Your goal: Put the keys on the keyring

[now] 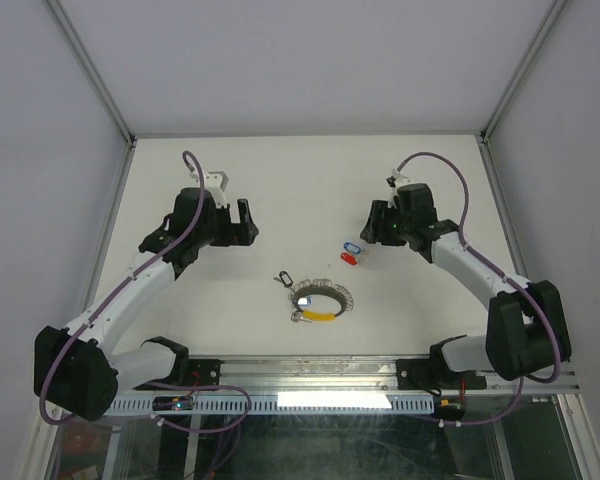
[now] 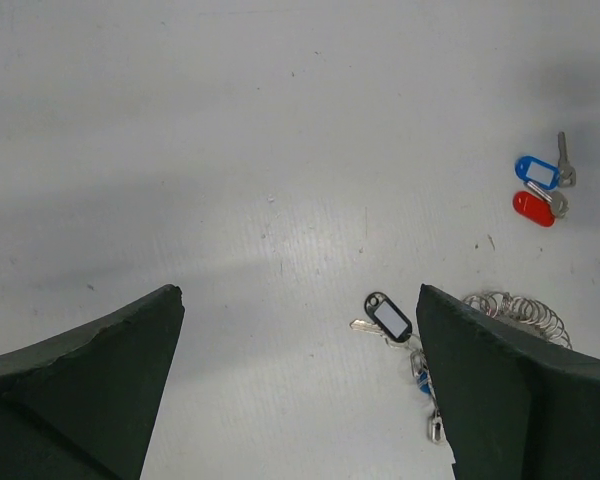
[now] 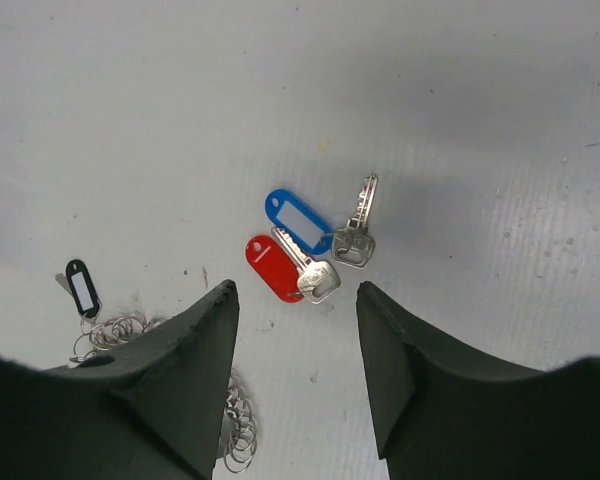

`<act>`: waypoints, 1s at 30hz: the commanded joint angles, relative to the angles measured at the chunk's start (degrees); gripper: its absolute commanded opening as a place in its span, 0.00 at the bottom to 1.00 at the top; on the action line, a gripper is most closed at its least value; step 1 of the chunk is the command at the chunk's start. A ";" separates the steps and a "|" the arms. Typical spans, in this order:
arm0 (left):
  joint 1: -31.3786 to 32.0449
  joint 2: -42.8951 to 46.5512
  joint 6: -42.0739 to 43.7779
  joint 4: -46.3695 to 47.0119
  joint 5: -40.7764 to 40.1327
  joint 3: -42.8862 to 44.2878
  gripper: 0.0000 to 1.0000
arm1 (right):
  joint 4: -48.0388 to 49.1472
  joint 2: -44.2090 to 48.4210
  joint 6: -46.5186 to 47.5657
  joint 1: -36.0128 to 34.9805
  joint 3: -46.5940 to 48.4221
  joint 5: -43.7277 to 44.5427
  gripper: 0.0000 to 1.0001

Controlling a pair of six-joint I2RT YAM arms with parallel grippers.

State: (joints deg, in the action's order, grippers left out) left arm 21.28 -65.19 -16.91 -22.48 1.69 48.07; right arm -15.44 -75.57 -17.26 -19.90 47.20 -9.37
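While the keyring [image 1: 320, 302] lies on the tabletop [image 1: 230, 300] nearest the arm bases, a black-tagged key [image 1: 287, 277] sits just beyond it. Farther right, the red-tagged key [image 3: 272, 268] and blue-tagged key [image 3: 298, 220] lie below the right hand [image 3: 295, 290], which is partly spread and empty. The left hand [image 2: 298, 300] gapes wide, also empty.

The left arm [image 1: 130, 290] is stretching forward, its left gripper [image 1: 242, 222] hanging beyond and left of the keyring [image 1: 320, 314], jaws spread wide and holding nothing. The right arm [image 1: 480, 270] is bending inward, its right gripper [image 1: 376, 224] hanging beyond and right of the keyring, fingers parted, empty.
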 commanded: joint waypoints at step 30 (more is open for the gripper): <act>-0.27 5.17 5.44 -0.55 -4.52 -1.18 0.90 | -1.14 -7.02 -12.60 -27.92 1.07 6.74 0.45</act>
State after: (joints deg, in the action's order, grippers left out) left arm 21.28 -59.70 -12.40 -23.64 -2.55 46.65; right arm -19.84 -85.12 -24.18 -45.50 51.79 -1.78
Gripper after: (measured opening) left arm 0.901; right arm 0.447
